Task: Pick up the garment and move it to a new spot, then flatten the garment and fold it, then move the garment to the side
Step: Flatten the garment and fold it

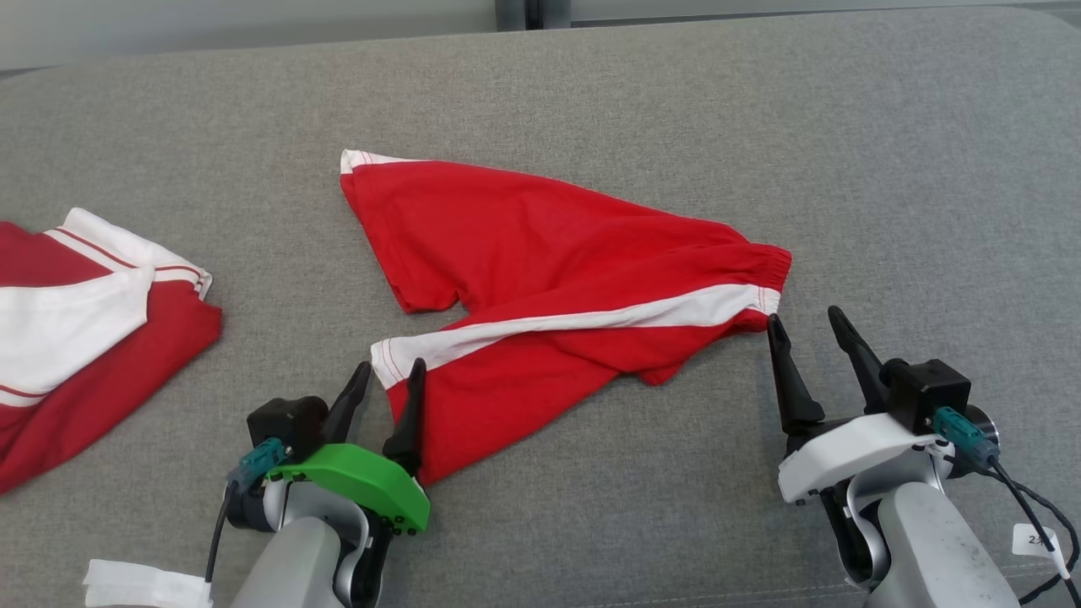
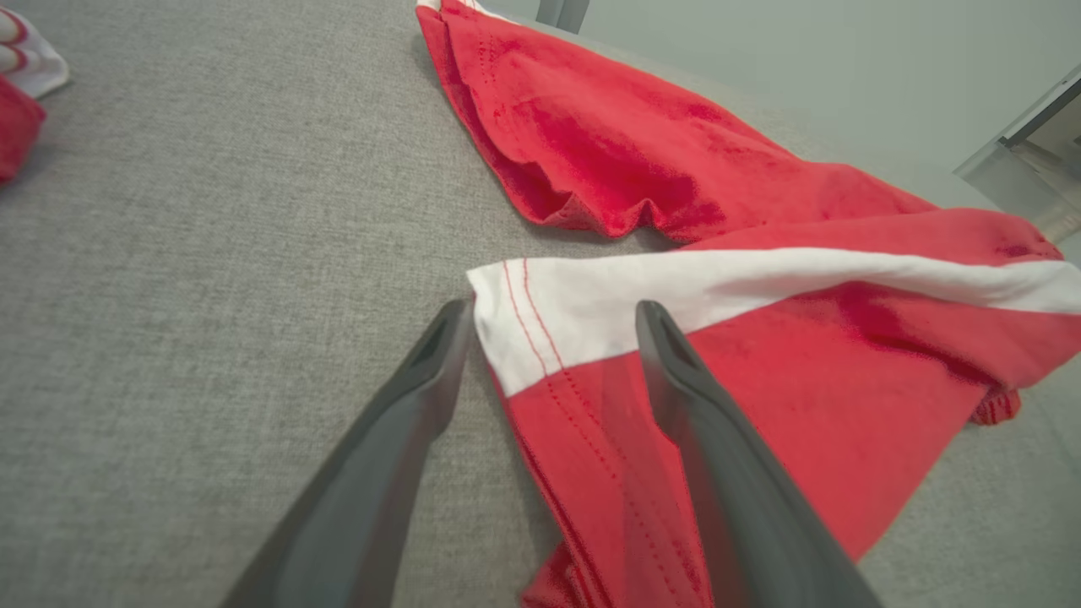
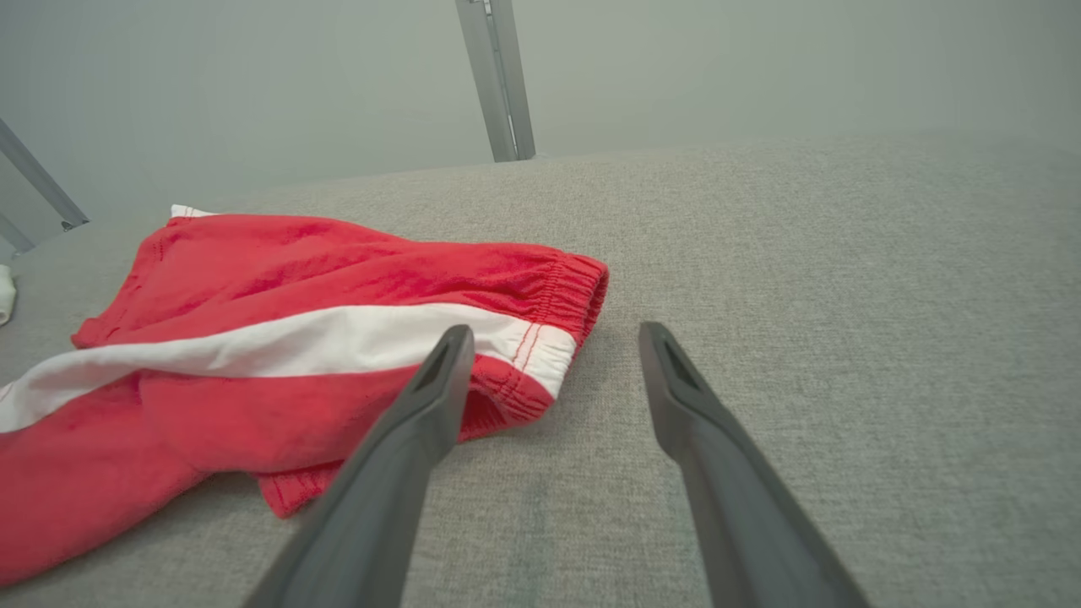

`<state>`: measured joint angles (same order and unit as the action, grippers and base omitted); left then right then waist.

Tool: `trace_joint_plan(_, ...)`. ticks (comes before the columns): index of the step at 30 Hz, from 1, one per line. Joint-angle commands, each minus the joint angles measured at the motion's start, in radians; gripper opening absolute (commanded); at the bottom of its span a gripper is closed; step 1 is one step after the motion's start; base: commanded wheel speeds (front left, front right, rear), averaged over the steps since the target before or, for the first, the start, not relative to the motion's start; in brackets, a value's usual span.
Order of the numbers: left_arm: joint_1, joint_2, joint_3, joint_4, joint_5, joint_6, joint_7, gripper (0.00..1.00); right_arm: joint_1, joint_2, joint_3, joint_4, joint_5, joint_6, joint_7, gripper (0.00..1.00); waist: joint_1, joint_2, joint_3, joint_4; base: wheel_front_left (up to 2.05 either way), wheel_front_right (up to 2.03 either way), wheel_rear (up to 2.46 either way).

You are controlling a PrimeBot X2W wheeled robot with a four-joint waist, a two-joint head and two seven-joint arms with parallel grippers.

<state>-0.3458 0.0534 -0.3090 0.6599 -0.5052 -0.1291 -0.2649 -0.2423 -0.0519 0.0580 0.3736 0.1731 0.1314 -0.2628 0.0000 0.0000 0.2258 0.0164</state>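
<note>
One broad grey upholstered surface (image 1: pixel 887 169) spans your work area. Red shorts (image 1: pixel 549 245) lie on it at centre, spread out but rumpled. One leg reaches up-left in the head view; the other angles down toward your left arm. White side stripe (image 1: pixel 591 321) runs from the elastic waistband (image 3: pixel 574 295) on the right to the near leg hem (image 2: pixel 507 321). Folded red-and-white garment (image 1: pixel 76 338) sits well apart at the far left, partly cut off by the frame edge. Your left gripper (image 1: pixel 390 367) is spread wide and holds nothing. Its fingers straddle the white corner of the near leg hem, one over bare grey fabric, the other over red cloth. Whether either finger touches the cloth, you cannot tell. Your right gripper (image 1: pixel 803 317) is likewise spread wide and empty, just beside the waistband end. Its inner finger is at the waistband's lower corner, its outer finger over bare upholstery.
</note>
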Motion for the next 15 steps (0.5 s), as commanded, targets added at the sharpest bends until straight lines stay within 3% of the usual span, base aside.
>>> trace_joint_plan(1, -0.02, 0.011, 0.003, 0.007, -0.009, -0.002, 0.001, 1.0, -0.011, -0.005, 0.001, -0.004, 0.004, -0.001, -0.003, 1.0, 0.0, 0.0, 0.009, -0.005, 0.0, 0.0, 0.0)
trace_joint_plan(15, -0.032, 0.021, -0.013, 0.025, -0.032, -0.001, 0.001, 1.0, -0.014, -0.003, -0.004, -0.003, 0.01, -0.001, -0.003, 1.0, 0.0, 0.0, 0.022, -0.01, 0.0, 0.0, 0.0)
